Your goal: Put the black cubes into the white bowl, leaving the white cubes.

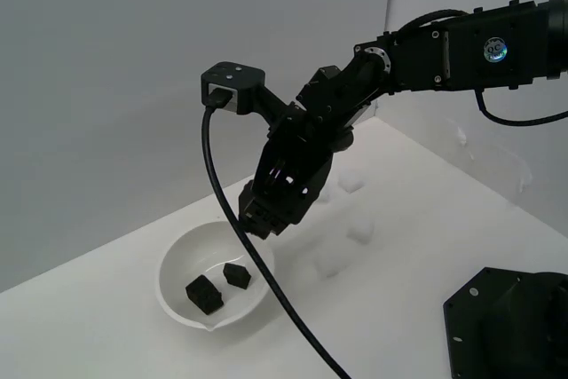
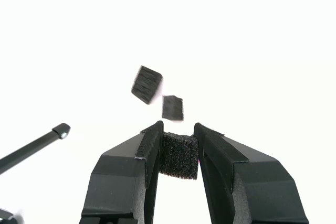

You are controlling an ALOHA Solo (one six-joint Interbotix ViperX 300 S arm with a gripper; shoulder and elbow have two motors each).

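The white bowl (image 1: pixel 182 265) sits at the exterior view's lower left and holds two black cubes (image 1: pixel 204 294) (image 1: pixel 237 274); they also show in the wrist view (image 2: pixel 146 84) (image 2: pixel 172 107). My gripper (image 1: pixel 264 219) hangs just above the bowl's far rim, shut on a third black cube (image 2: pixel 179 155) held between its fingers (image 2: pixel 149 150). White cubes (image 1: pixel 359 231) (image 1: pixel 351 179) (image 1: pixel 330 257) lie on the table behind and to the exterior view's right of the bowl, faint against the white surface.
A black cable (image 1: pixel 240 228) droops from the wrist across the bowl's rim toward the front. A black machine base (image 1: pixel 506 326) stands at the exterior view's lower right. A white wall runs along the back.
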